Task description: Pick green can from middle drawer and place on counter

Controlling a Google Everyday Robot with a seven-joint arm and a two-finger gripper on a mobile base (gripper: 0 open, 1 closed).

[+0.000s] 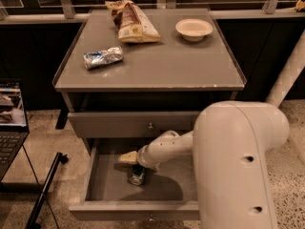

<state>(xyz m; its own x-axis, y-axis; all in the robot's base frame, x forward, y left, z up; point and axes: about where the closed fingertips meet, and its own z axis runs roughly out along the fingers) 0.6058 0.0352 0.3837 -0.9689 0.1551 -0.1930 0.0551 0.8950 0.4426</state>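
Observation:
The green can (137, 175) lies on its side on the floor of the open middle drawer (107, 187), left of its centre. My gripper (129, 158) reaches down into the drawer from the right and sits just above and slightly left of the can, close to its top. My white arm (238, 166) fills the lower right and hides the drawer's right part. The counter (167, 63) is above, at the top of the cabinet.
On the counter lie a crumpled silver-blue foil packet (103, 57), a chip bag (133, 23) and a pale bowl (194, 29). A shut drawer front with a knob (150, 126) sits over the open drawer. A laptop (12, 123) and a black stand leg (45, 190) are at left.

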